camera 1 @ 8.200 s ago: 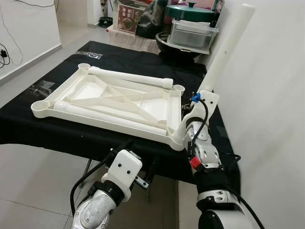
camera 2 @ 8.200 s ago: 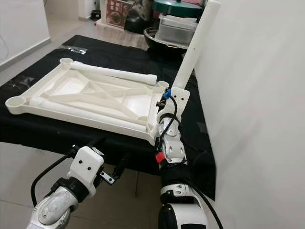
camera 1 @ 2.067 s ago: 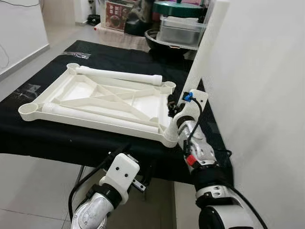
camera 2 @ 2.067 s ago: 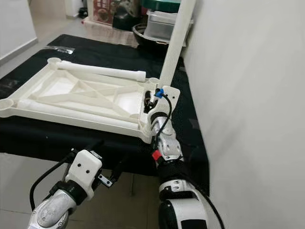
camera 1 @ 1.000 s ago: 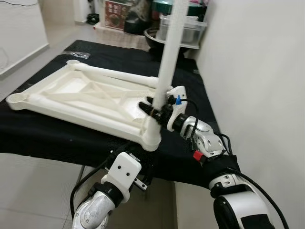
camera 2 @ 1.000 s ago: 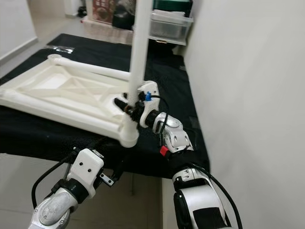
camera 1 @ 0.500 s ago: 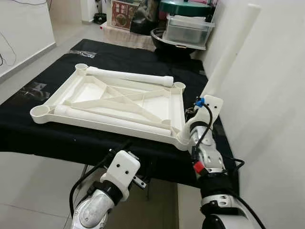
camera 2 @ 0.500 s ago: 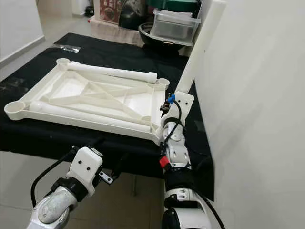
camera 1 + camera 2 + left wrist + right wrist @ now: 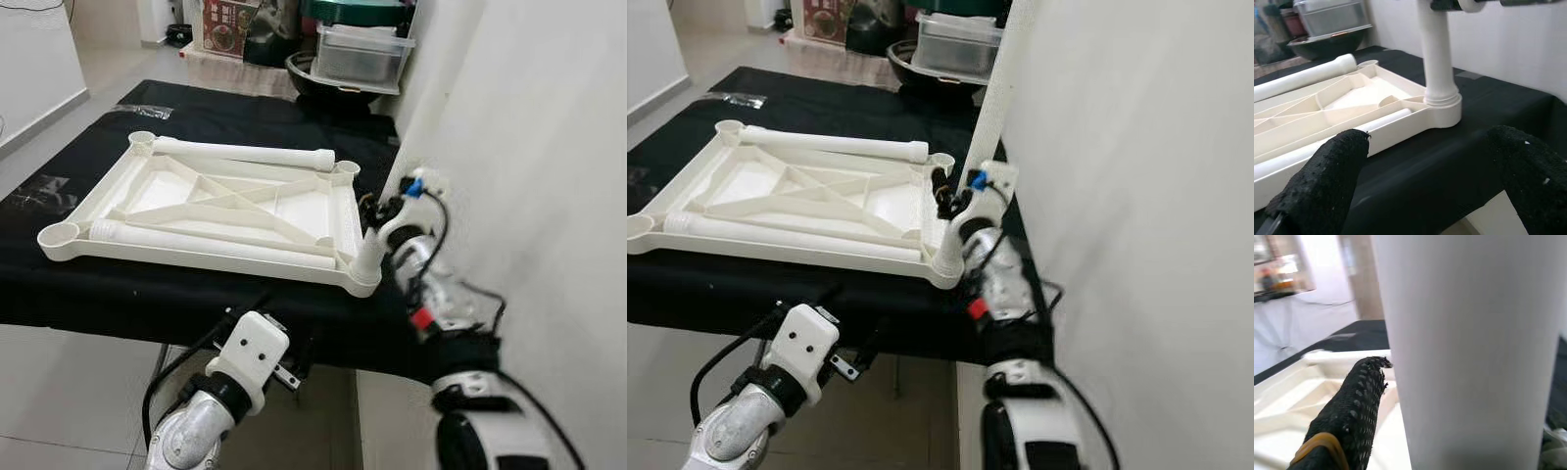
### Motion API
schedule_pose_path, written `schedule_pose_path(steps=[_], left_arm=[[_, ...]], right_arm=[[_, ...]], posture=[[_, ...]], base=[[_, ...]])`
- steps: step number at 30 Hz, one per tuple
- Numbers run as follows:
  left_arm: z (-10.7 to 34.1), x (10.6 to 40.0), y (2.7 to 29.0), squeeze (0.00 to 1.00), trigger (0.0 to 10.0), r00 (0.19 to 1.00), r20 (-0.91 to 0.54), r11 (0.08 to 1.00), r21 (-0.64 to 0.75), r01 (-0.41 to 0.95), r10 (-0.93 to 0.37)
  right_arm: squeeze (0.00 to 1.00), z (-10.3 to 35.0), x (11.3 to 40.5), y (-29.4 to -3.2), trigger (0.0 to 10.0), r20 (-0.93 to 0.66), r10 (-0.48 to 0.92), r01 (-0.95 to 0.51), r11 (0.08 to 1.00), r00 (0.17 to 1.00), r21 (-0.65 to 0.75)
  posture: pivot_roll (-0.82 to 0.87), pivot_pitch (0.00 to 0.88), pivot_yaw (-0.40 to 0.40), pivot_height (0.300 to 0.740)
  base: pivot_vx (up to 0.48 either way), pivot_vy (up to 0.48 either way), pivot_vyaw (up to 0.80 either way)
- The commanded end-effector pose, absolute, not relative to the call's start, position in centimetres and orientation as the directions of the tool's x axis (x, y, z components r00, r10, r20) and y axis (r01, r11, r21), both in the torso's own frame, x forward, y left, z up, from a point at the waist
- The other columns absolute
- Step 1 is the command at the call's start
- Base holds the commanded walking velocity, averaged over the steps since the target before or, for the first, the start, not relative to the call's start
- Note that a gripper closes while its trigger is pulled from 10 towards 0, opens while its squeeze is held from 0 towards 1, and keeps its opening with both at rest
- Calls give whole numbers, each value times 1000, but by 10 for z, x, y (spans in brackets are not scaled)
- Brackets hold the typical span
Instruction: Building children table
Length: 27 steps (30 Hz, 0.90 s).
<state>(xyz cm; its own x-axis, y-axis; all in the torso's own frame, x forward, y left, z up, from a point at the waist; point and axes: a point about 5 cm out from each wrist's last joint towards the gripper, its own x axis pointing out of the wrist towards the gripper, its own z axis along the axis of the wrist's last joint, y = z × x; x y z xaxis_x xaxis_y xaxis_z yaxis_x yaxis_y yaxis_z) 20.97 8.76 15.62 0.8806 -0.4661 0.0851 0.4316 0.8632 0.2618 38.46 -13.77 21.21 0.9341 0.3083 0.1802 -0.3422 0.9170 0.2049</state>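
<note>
The white table top [image 9: 345, 220] lies upside down on a black-covered table [image 9: 118, 294]. Two white legs lie flat in it, one along the far side [image 9: 245, 153] and one along the near side [image 9: 206, 245]. A third leg [image 9: 991, 108] stands in the near right corner socket [image 9: 1442, 110], leaning up towards the wall. My right gripper [image 9: 955, 201] is shut on this leg just above the socket; one black finger [image 9: 1352, 411] lies against the leg [image 9: 1474, 357]. My left gripper [image 9: 1425, 142] hangs open in front of the table's front edge, holding nothing.
A white wall [image 9: 549, 147] runs close along the right side of the table. At the far end stand a dark bowl and a clear lidded box [image 9: 362, 54]. Tiled floor [image 9: 59, 392] lies to the left and in front.
The right arm has swung with the leg: a second ago the leg leaned further right towards the wall, now it is more upright, foot still at the corner socket. The camera shifted; the left arm stayed.
</note>
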Motion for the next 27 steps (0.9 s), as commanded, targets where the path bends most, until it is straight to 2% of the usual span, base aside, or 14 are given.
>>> schedule_pose_path(steps=[1,2,3,5,8,9,11,13,14,15,19,22,24,27], left_arm=[[152,207,84,0,10000,876,74,859,252,447,-477],[152,207,84,0,10000,876,74,859,252,447,-477],[152,207,84,0,10000,876,72,860,249,446,-476],[152,207,84,0,10000,876,72,860,249,446,-476],[150,206,85,0,10000,881,67,864,242,441,-468],[150,206,85,0,10000,881,67,864,242,441,-468],[150,205,85,0,10000,883,66,866,239,439,-465],[150,204,85,0,10000,882,67,865,243,439,-467],[150,204,84,0,10000,881,67,864,244,440,-468],[150,204,84,0,10000,881,67,864,244,440,-468],[149,203,84,0,10000,883,67,867,240,437,-464],[148,204,84,0,10000,882,67,866,241,438,-466],[148,204,83,0,10000,882,67,865,242,439,-467],[146,204,83,0,10000,879,63,860,251,443,-472]], right_arm=[[0,210,376,-125,10000,145,624,-640,742,768,199],[0,210,376,-125,10000,145,624,-640,742,768,199],[0,209,371,-123,10000,135,706,-717,671,695,189],[0,209,371,-123,10000,135,706,-717,671,695,189],[0,203,350,-109,10000,64,923,-917,367,380,155],[0,203,350,-109,10000,64,923,-917,367,380,155],[0,198,342,-102,10000,22,973,-964,224,229,144],[0,197,342,-97,10000,14,979,-972,202,205,119],[0,197,345,-94,3843,15,976,-970,213,216,116],[0,198,350,-90,0,23,965,-962,260,263,88],[0,201,362,-86,0,41,922,-922,382,385,61],[0,203,377,-93,0,56,779,-780,622,625,68],[0,203,380,-96,0,60,746,-748,660,664,74],[0,196,386,-114,0,46,543,-544,830,838,124]], posture=[[98,47,-155,740],[98,47,-155,740],[100,46,-157,740],[100,46,-157,740],[109,27,-160,740],[109,27,-160,740],[111,23,-163,740],[115,20,-165,740],[115,19,-165,740],[116,17,-169,740],[114,11,-170,740],[106,3,-165,740],[106,3,-165,740],[103,0,-163,740]], base=[[0,0,0],[0,0,0],[0,0,0],[0,0,0],[0,0,0],[0,0,0],[0,0,0],[0,0,0],[0,0,0],[0,0,0],[0,0,0],[0,0,0],[0,0,0],[0,0,0]])
